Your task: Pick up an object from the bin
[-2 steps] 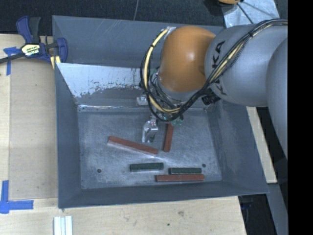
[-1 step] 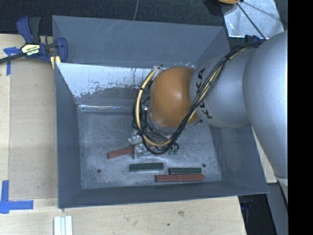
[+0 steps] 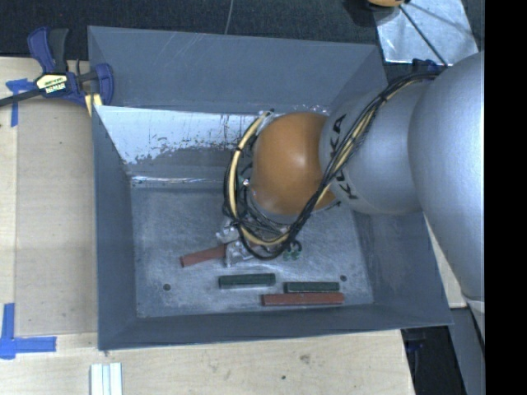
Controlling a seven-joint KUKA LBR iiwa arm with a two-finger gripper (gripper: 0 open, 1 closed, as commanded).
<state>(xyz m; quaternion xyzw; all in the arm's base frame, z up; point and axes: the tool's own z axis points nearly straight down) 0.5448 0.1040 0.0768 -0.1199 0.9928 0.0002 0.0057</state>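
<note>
From the camera view above, the big silver arm is reaching in from the right and bending down into the grey metal bin. Its rounded orange cover, looped with yellow and black cables, is hanging over the middle of the bin floor. The gripper is sitting low under it, down at the floor. A flat reddish-brown stick is lying left of centre, slightly tilted, with its right end running up against the gripper's tip. The cover and cables are hiding so much that I cannot tell whether the claw is open, closed or gripping that stick.

Nearer the front wall, three more flat bars are lying apart from the gripper:
- a dark green bar
- a second dark bar to its right
- a longer reddish-brown bar just below that one
</note>
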